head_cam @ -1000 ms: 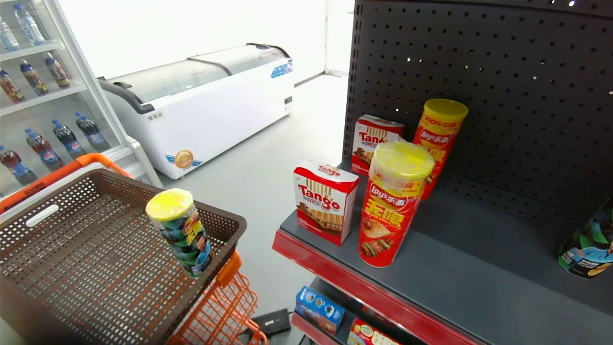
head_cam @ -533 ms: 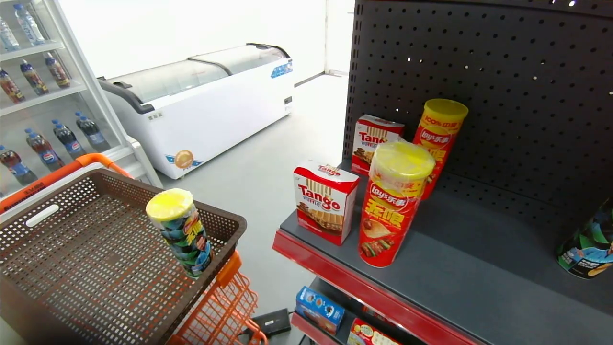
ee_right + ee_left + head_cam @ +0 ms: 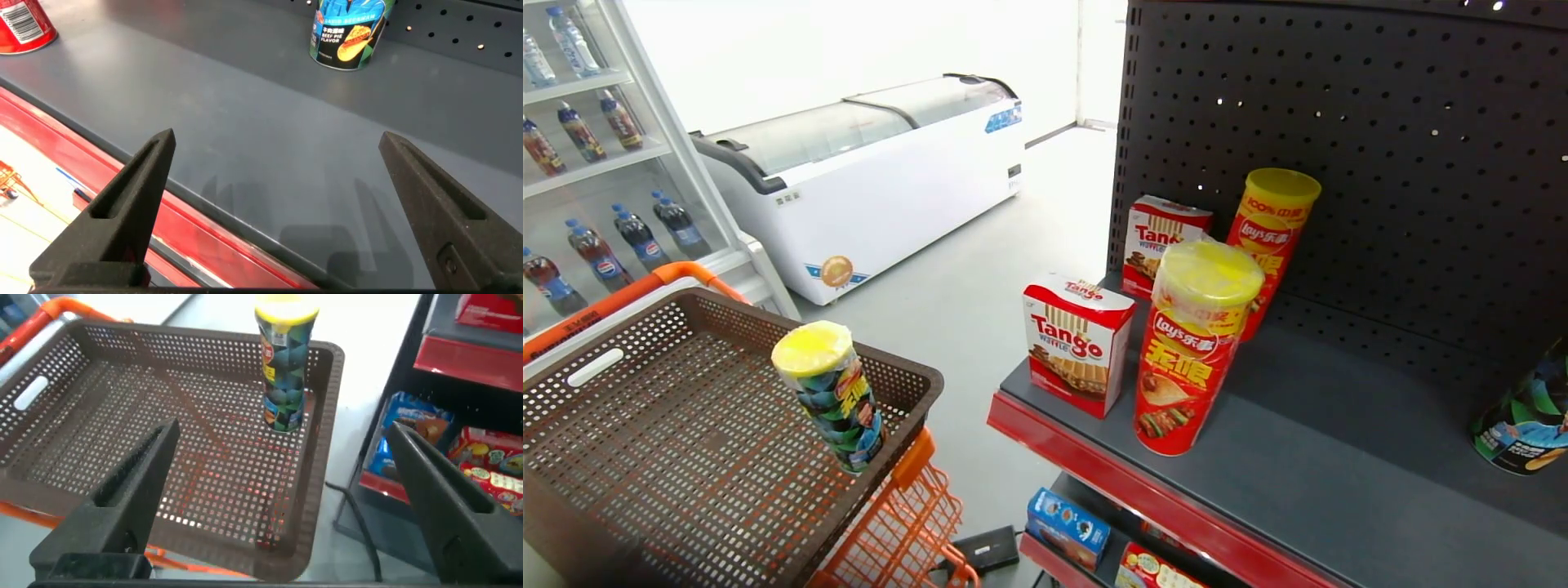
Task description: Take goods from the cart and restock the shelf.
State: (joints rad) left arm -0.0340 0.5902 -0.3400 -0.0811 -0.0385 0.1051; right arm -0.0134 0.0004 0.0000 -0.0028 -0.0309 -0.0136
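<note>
Drinks fridge: at the far left I see a glass-fronted fridge [image 3: 596, 155] with bottles on its racks.
Cart: the orange cart [image 3: 907, 523] is parked just left of the shelf and carries a brown mesh basket [image 3: 621, 457].
Left tool: my left tool [image 3: 279, 431] hangs above the basket, its two fingers spread wide with nothing between them.
Can in cart: the green can [image 3: 832, 396], yellow-lidded, stands upright inside the basket, near the basket wall on the shelf side.
Freezer: a white chest freezer [image 3: 874, 180] stands on the floor behind the cart, well apart from it.
Shelf: I read a grey shelf board [image 3: 1323, 482] with a red front edge, backed by a black pegboard [image 3: 1380, 122].
Wafer boxes: at the shelf's left end the front box [image 3: 1078, 343] stands at the front edge; the back box [image 3: 1164, 241] stands behind it, near the pegboard.
Red cans: the front red can [image 3: 1196, 347] is upright just right of the front box; the back red can [image 3: 1270, 237] is upright behind it, just beside the back box. Both have yellow lids.
Right tool: my right tool [image 3: 278, 140] hovers over bare shelf board, fingers wide apart, gripping nothing.
Can on shelf: the second green can [image 3: 1523, 416] stands upright at the far right, toward the pegboard, well apart from the red cans.
Lower shelf: under the board I make out a blue packet [image 3: 1067, 527] and a red packet [image 3: 1156, 570].
</note>
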